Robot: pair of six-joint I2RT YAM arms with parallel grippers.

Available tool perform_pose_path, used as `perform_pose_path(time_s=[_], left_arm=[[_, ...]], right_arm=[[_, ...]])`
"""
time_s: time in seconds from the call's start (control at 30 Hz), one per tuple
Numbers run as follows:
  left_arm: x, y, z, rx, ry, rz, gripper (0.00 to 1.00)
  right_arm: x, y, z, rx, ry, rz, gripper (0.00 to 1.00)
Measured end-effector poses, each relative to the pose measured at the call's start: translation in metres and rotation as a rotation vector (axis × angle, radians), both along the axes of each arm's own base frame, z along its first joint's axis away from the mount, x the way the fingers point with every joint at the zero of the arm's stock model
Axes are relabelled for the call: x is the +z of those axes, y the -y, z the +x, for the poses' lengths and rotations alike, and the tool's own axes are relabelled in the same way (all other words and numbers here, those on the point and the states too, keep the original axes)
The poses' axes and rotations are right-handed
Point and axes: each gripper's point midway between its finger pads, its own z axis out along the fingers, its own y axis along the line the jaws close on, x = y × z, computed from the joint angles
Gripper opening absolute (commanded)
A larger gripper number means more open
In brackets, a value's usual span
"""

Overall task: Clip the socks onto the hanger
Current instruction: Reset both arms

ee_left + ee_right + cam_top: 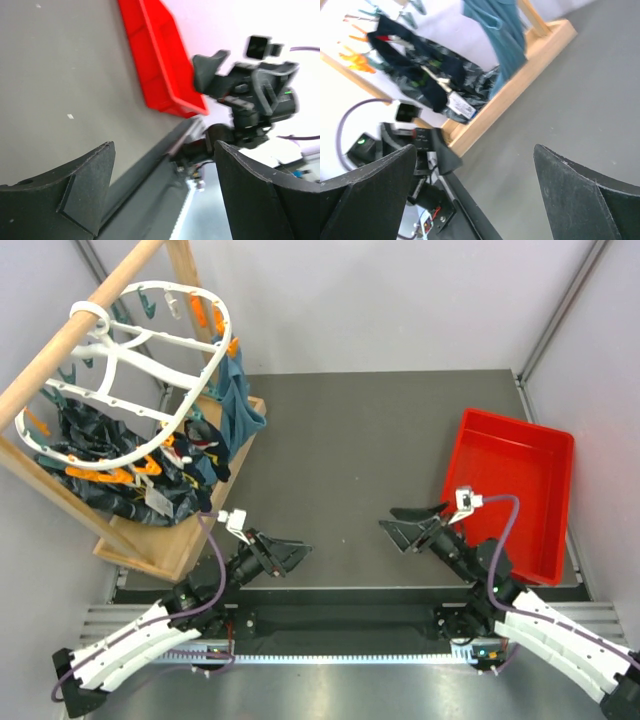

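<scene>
While both hands stood open, small dark navy socks [207, 452] hung under the large white plastic oval hanger [196, 400].
The left hand [303, 554] and right hand [390, 522] faced each other low over the dark grey counter [350, 440], fingers spread with nothing between them. The hanger hung from a wooden pole [40, 368] at the far left, well apart from the red plastic bin [515, 475]; a teal-blue garment [240, 405] hung beside the socks.
</scene>
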Motion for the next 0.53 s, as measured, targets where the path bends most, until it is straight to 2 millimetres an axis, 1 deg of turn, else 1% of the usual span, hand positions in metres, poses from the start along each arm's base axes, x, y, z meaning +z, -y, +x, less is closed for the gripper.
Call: perform_pose_path(time_s=[0.03,0.07,0.13,0.23,0.27,0.33,0.47,0.53], left_arm=[[0.003,0.0,-0.001,-0.002,-0.007,-0.019,0.86],[0.007,-0.001,-0.002,-0.005,-0.007,-0.041,0.86],[0.018,0.0,-0.003,-0.01,-0.012,-0.093,0.85],[0.023,0.0,-0.004,-0.014,-0.028,-0.129,0.85],[0.025,-0.001,-0.005,-0.015,-0.03,-0.139,0.85],[0.029,-0.002,-0.005,-0.016,-0.031,-0.158,0.85],[0.026,-0.002,-0.005,-0.009,-0.051,-0.16,0.86],[0.026,-0.002,-0.004,-0.007,-0.059,-0.164,0.86]], right_arm=[[-0.001,0.0,0.001,-0.003,-0.01,0.003,1.0],[-0.007,-0.001,0.004,-0.012,-0.035,-0.006,1.0],[-0.028,-0.003,0.012,-0.04,-0.118,-0.044,1.0],[-0.057,-0.001,0.019,-0.08,-0.218,-0.103,1.0],[-0.063,0.0,0.02,-0.089,-0.234,-0.117,1.0],[-0.065,0.003,0.021,-0.106,-0.243,-0.122,1.0],[-0.06,0.006,0.024,-0.131,-0.231,-0.105,1.0],[-0.062,0.007,0.025,-0.14,-0.242,-0.107,1.0]])
